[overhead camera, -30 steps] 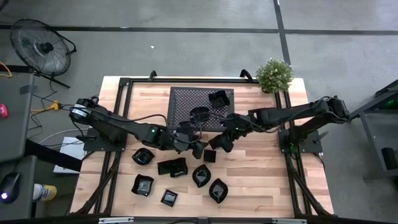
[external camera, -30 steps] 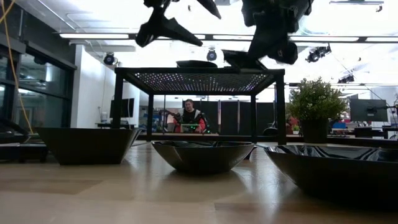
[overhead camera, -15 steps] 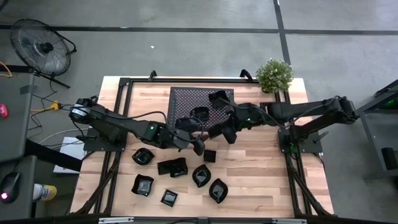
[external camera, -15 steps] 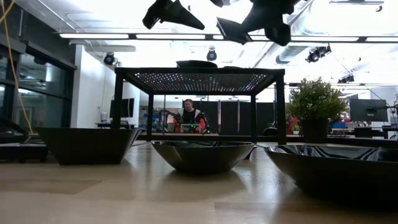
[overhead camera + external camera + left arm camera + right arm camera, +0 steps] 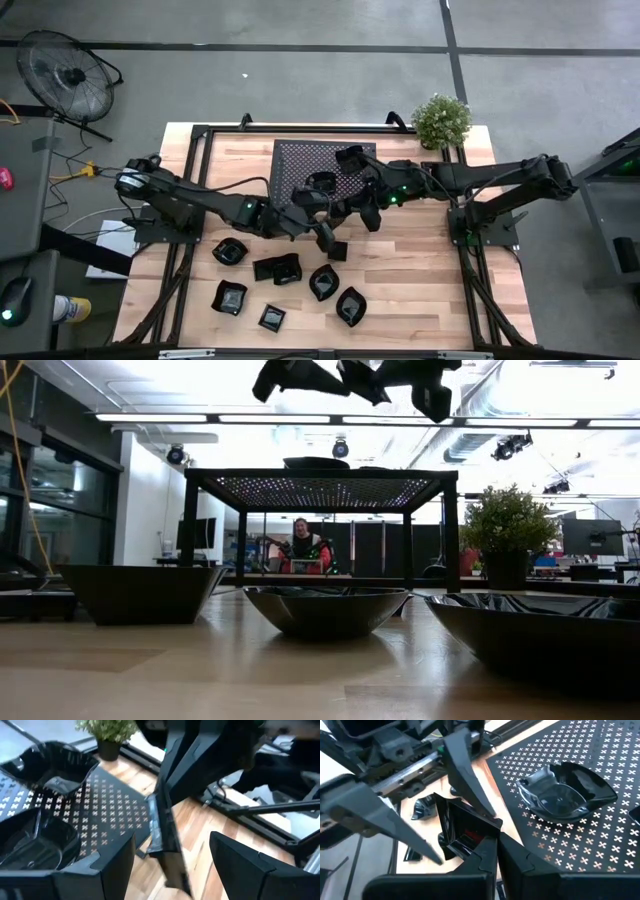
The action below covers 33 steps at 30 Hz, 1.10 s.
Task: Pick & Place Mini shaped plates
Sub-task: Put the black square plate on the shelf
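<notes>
My right gripper (image 5: 495,842) is shut on a small square glossy black plate (image 5: 462,832), high above the table just in front of the black mesh rack (image 5: 300,160). My left gripper (image 5: 170,850) is open. Its two fingers stand wide on either side of that plate (image 5: 165,840) without touching it. In the high view the two grippers meet at the table's middle (image 5: 335,215). Two more plates (image 5: 352,158) (image 5: 320,183) rest on the rack top. Several others (image 5: 323,282) lie on the wood nearer the near edge. My right gripper pinches the square plate by its rim (image 5: 482,842) between the two fingers, coming roughly level from the table's right side. The plate is lifted clear of the table and stands tipped up on edge, its hollow side toward the right wrist camera.
A potted plant (image 5: 441,120) stands at the far right corner. The rack stands on legs (image 5: 447,530) above the tabletop. Loose plates (image 5: 230,250) (image 5: 278,268) (image 5: 351,305) crowd the near middle. Bare wood lies right of them (image 5: 420,280). A person (image 5: 305,550) sits in the room behind.
My right gripper has risen with the plate and moved slightly toward the table's far edge. My left gripper has risen and moved right toward it, still open, so its fingers now flank the plate.
</notes>
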{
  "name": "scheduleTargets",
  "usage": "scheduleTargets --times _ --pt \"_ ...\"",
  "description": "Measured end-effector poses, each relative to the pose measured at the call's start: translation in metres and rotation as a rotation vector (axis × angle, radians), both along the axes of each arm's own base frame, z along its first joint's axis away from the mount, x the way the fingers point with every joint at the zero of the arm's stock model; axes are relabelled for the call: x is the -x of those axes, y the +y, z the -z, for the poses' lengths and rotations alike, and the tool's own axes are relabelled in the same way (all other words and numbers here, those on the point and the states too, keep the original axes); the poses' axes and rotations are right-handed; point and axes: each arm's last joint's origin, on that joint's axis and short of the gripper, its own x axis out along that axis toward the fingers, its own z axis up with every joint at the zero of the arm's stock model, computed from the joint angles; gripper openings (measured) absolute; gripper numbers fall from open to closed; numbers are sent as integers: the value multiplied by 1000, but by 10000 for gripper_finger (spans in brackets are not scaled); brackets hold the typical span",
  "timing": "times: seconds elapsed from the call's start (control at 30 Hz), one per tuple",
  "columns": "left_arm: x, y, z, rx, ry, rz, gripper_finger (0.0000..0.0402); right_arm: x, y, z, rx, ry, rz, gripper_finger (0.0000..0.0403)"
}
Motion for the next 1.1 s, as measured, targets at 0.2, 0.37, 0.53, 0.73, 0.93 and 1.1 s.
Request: scheduleTargets --times 0.2,0.37,0.53,0.73,0.93,1.1 --pt "-2 -1 3 -1 4 0 252 0 0 0 7 -1 -18 4" --pt "-1 -1 3 4 5 -6 244 0 0 0 8 -4 -23 5" --pt "-1 -1 3 5 3 -7 188 0 0 0 22 -4 -31 6" --pt "-2 -1 3 13 1 -4 101 0 1 0 27 -4 -37 4" --pt "-1 -1 3 13 7 -8 41 0 1 0 39 1 -51 6" --pt "-1 -1 3 14 6 -7 30 0 1 0 32 2 -66 8"
